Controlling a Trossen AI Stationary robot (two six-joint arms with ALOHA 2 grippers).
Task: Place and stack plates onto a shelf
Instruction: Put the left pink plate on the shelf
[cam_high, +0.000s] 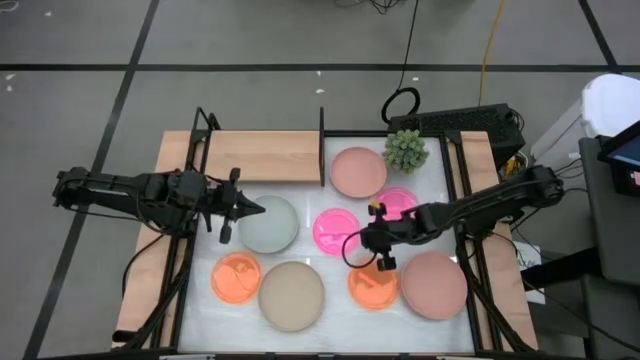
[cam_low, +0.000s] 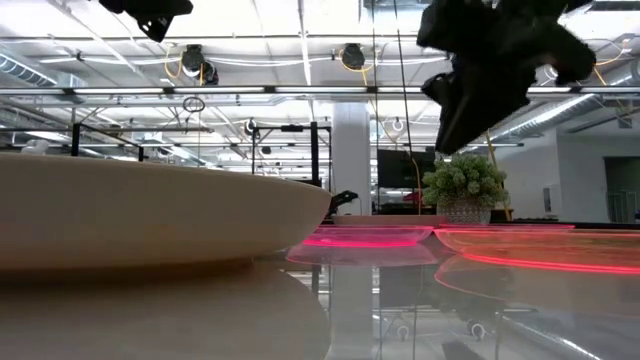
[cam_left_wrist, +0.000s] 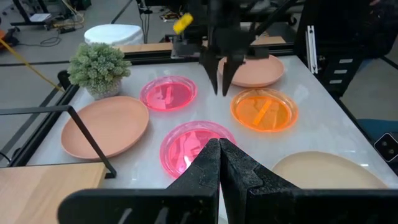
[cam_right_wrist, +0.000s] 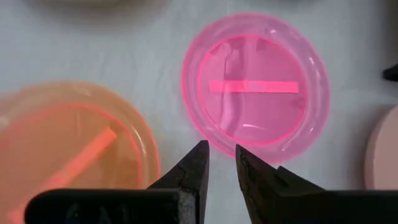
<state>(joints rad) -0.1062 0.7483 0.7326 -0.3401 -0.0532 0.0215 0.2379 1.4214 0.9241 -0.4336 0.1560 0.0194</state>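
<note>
Right tool (cam_right_wrist: 219, 163), fingers slightly apart, hangs over the small translucent neon pink plate's (cam_right_wrist: 255, 87) rim; left tool (cam_high: 232, 207) waits, fingers together. That thin, glossy rim could slip free, knocking the translucent orange plate (cam_right_wrist: 59, 146) at nine o'clock.

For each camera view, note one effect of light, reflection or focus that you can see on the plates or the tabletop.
High view: the white tabletop looks bright and washed out. Low view: the beige plate looms large and soft, mirrored in the glossy table, and the neon plates glow along their edges. Left wrist view: the orange plate shows a bright streak. Right wrist view: the pink plate carries a glowing bar.
</note>
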